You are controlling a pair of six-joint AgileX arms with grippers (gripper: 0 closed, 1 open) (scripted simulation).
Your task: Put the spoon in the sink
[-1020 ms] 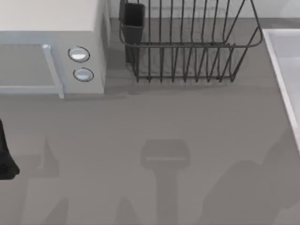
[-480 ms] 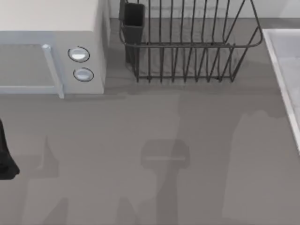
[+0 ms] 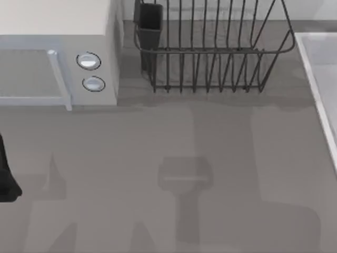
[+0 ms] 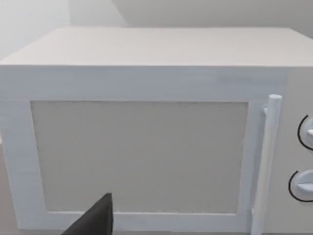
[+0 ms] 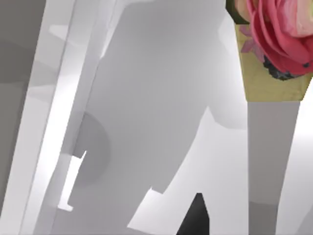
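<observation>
The sink (image 3: 322, 89) is being shown at the right edge of the counter (image 3: 168, 158), its pale basin (image 5: 161, 98) being viewed by the right wrist camera beside a pink flower (image 5: 279, 34). The left arm (image 3: 6, 174) is being kept at the near left edge, facing the microwave (image 4: 146, 137). The dish rack (image 3: 210, 52) is being seen at the far side. How far either gripper is parted cannot be told.
</observation>
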